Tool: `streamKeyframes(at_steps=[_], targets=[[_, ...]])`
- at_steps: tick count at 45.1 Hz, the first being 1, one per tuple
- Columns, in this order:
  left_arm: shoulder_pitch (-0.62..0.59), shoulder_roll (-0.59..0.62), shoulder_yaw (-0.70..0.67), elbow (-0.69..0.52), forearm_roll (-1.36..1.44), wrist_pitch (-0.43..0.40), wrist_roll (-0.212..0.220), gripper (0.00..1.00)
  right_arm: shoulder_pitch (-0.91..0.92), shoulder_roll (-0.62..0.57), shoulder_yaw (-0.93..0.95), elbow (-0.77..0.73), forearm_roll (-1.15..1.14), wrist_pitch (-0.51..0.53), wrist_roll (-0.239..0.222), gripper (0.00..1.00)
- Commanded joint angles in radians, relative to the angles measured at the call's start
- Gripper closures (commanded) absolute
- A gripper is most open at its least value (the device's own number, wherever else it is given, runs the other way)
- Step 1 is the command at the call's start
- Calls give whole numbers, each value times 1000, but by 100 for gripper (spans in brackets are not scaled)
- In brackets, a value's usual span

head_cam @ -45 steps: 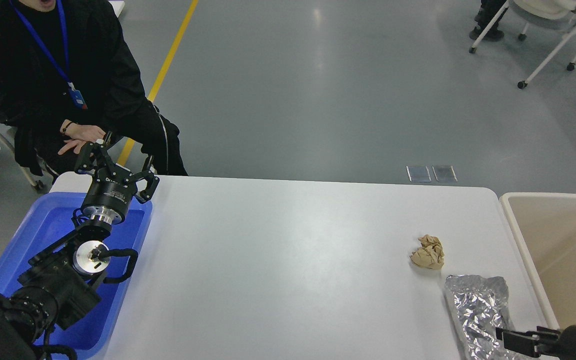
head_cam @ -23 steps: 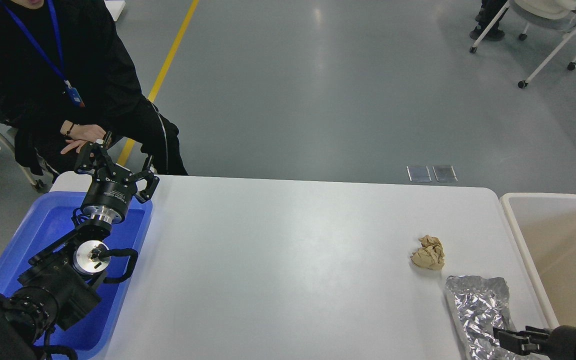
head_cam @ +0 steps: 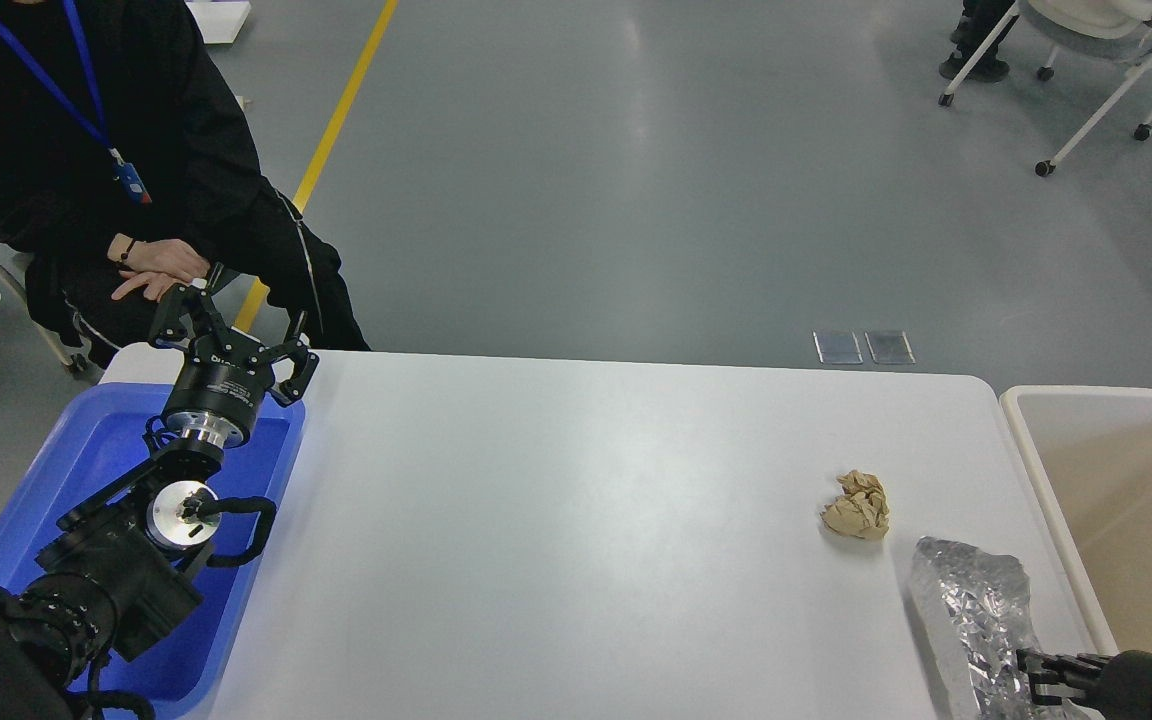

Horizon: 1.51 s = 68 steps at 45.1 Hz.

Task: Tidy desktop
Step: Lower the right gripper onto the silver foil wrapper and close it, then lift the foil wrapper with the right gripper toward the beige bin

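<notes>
at the near right corner the right gripper (head_cam: 1034, 677) comes in low from the edge, its dark fingers pressed against the lower end of a crinkled silver foil bag (head_cam: 976, 625); whether the fingers are clamped on the foil or merely touching it cannot be told from this angle. the bag lies on the desktop (head_cam: 576, 520), tilted, its far end pointing up the table. just beyond that far end, close but apart, sits a crumpled ball of tan paper (head_cam: 857, 506). to the right of both, off the table's right edge, stands a beige bin (head_cam: 1116, 500) with a pale rim.

on the near left the black left arm rises over a blue tray (head_cam: 76, 470) that rests on the left end of the desktop. the left gripper (head_cam: 228, 335) is at the far edge of the tray, near the table's far left corner, its two fingers spread apart and gripping nothing.

the desktop itself is the wide white surface running across the middle of the view (rounded corners at the far side), bare in its centre.

beyond the far left corner a person in black (head_cam: 116, 170) sits with a blue lanyard, both hands together in the lap. a yellow line (head_cam: 326, 150) crosses the grey floor, and a white wheeled chair (head_cam: 1096, 60) stands far right.
</notes>
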Motion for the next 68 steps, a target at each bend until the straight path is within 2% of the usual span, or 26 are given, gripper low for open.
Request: streamKeyframes(at_steps=[1, 10, 22, 30, 35, 37, 40, 46, 55, 68], targets=[[-1, 0, 0, 1, 1, 0, 0, 0, 8, -4, -7, -1, 1, -7, 4, 100], [1, 0, 0, -1, 1, 0, 0, 0, 30, -56, -7, 46, 7, -6, 9, 100], [-1, 0, 0, -1, 0, 0, 0, 0, 139, -350, -7, 337, 13, 35, 10, 100], [1, 0, 0, -1, 1, 0, 0, 0, 229, -504, -4, 506, 15, 95, 10, 100], [-1, 0, 0, -1, 1, 0, 0, 0, 292, -564, 4, 551, 15, 138, 10, 100], [-1, 0, 0, 1, 1, 0, 0, 0, 323, -580, 5, 558, 15, 152, 13, 100], [-1, 0, 0, -1, 0, 0, 0, 0, 367, -623, 10, 560, 13, 186, 55, 100], [-1, 0, 0, -1, 0, 0, 0, 0, 479, -663, 27, 563, 13, 264, 93, 100], [-1, 0, 0, -1, 0, 0, 0, 0, 643, -645, 28, 563, 19, 377, 90, 100], [1, 0, 0, 1, 1, -2, 0, 0, 659, -625, 25, 519, 22, 394, 84, 100]])
